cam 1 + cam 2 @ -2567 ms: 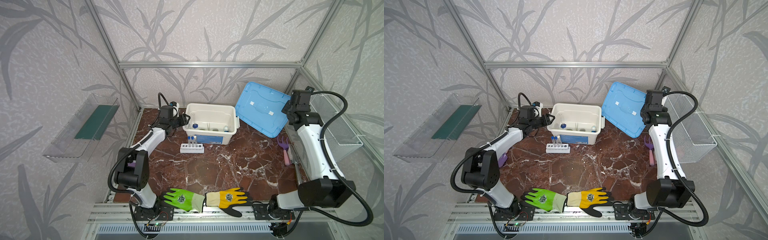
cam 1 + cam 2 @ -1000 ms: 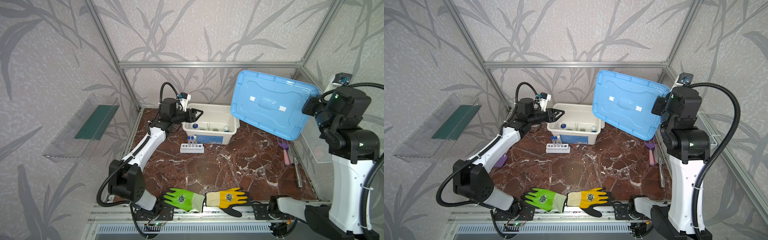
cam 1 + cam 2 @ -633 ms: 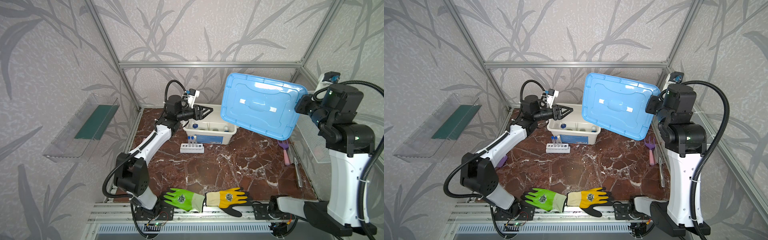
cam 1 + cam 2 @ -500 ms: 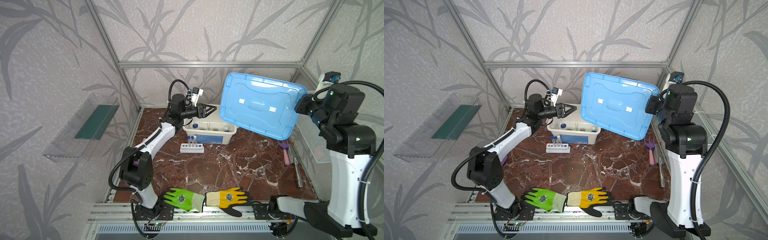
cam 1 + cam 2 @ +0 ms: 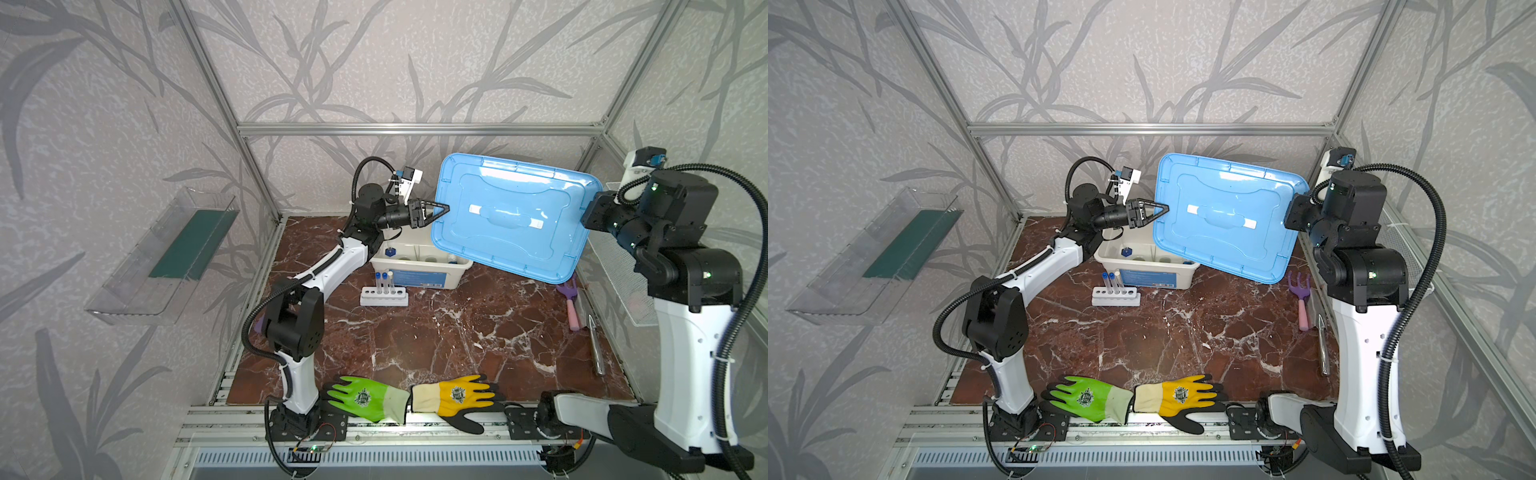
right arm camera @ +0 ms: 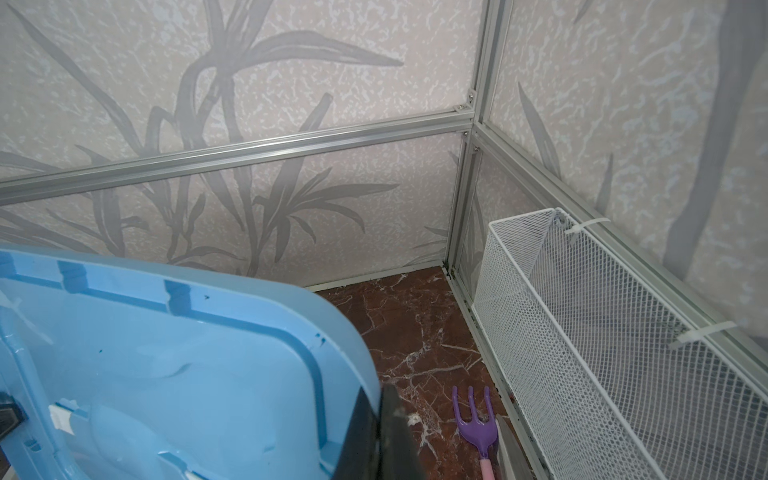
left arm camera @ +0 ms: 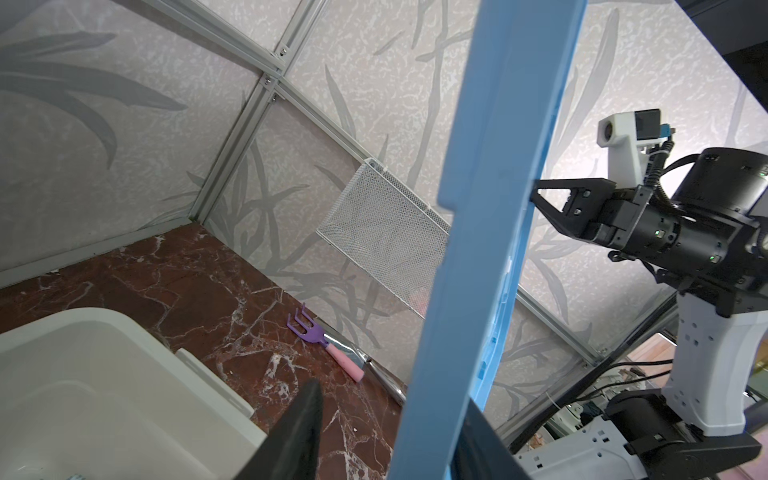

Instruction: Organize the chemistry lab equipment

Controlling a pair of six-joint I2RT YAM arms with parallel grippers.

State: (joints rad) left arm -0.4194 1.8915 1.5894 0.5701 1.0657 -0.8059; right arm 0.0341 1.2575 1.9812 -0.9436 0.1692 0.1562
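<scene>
The light-blue plastic lid (image 5: 511, 245) is held tilted above the open white bin (image 5: 380, 268): right jaws are clamped on the lid edge away from the bin, left jaws are set half-wide around the edge over the bin, not gripped. Small items are seen inside the bin, mostly hidden; white six-hole rack (image 5: 383, 296) with two blue-capped clear test tubes (image 5: 385, 282) is parked on the desk (image 5: 415, 340) just in front of the bin, metal tweezers (image 5: 595, 349) well right of it. Judged partly done: rack, tubes, tweezers to be stowed, lid fitted last.
</scene>
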